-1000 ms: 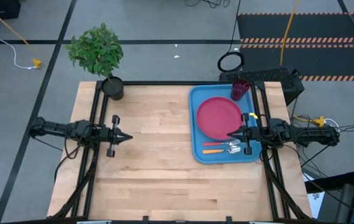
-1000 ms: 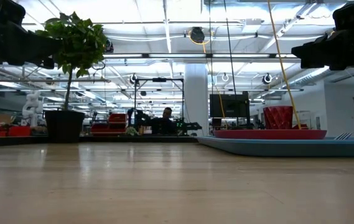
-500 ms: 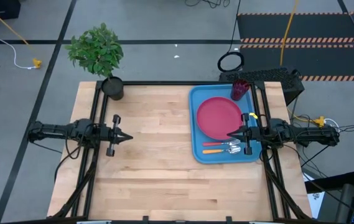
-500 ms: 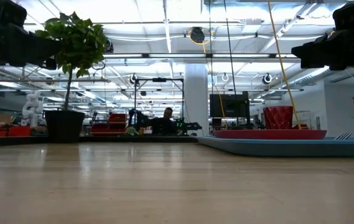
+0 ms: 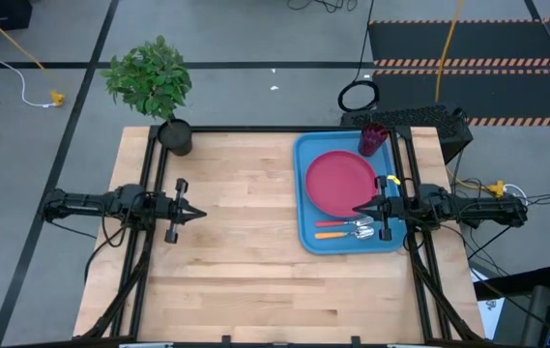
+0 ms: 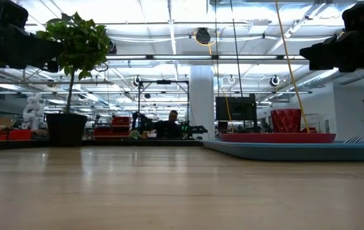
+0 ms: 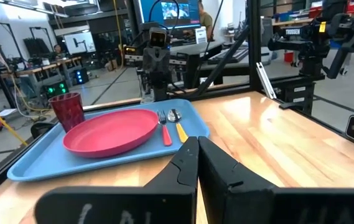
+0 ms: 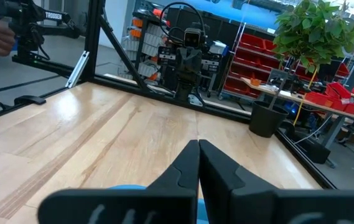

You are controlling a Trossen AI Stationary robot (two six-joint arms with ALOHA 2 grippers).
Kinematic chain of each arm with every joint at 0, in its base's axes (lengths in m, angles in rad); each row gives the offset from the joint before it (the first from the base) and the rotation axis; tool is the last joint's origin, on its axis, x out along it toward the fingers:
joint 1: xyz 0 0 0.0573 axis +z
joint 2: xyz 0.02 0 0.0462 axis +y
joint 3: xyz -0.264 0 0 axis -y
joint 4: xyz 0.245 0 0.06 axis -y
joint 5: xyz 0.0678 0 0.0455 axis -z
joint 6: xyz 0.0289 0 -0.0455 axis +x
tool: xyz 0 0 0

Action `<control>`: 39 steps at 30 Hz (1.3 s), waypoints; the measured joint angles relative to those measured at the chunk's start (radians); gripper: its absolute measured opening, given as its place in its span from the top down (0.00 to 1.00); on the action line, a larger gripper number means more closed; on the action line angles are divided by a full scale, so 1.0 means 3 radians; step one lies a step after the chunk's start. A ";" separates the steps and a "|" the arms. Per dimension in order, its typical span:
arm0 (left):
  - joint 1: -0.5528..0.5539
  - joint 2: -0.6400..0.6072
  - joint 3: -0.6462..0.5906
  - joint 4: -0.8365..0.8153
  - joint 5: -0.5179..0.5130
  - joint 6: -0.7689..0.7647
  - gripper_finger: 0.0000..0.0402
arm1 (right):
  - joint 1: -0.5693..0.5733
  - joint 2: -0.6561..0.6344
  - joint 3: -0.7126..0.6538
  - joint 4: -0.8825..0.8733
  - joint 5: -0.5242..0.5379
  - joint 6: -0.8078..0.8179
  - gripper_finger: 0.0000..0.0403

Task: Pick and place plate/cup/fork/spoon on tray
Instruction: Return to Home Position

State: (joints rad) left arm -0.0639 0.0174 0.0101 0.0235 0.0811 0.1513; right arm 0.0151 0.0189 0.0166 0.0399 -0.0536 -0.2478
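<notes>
Blue tray (image 5: pixel 352 244) holds plate (image 5: pixel 340 182), cup (image 5: pixel 372 139), fork (image 5: pixel 327 224), spoon (image 5: pixel 329 235) | left gripper (image 5: pixel 200 212) closed, empty, over table (image 5: pixel 246 251) | right gripper (image 5: pixel 358 209) closed, empty, over tray

A grey floor (image 5: pixel 255 39) carries hazard-striped black mats (image 5: pixel 468 43), and bright ceiling lights (image 6: pixel 137 9) hang above red storage bins (image 8: pixel 246 55).

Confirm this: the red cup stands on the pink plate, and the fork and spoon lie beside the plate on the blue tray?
Not quite. The cup stands on the tray beside the plate, not on it, as the high view shows. The rest holds.
</notes>
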 joint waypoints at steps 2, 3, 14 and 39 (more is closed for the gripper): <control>0.0000 0.0000 0.0000 0.0000 0.0000 0.0000 0.99 | 0.0000 0.0001 0.0001 0.0000 0.0000 0.0000 1.00; 0.0000 0.0000 0.0000 0.0000 0.0000 0.0000 0.99 | 0.0000 0.0001 0.0000 0.0000 0.0000 -0.0001 1.00; 0.0000 0.0000 0.0000 0.0003 0.0000 0.0009 0.91 | 0.0000 0.0000 0.0000 0.0000 0.0000 0.0000 1.00; 0.0000 0.0000 0.0000 0.0010 -0.0001 0.0005 0.91 | -0.0001 0.0001 0.0000 -0.0001 0.0000 -0.0001 1.00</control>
State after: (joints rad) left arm -0.0639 0.0174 0.0101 0.0265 0.0807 0.1528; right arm 0.0147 0.0193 0.0166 0.0397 -0.0536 -0.2481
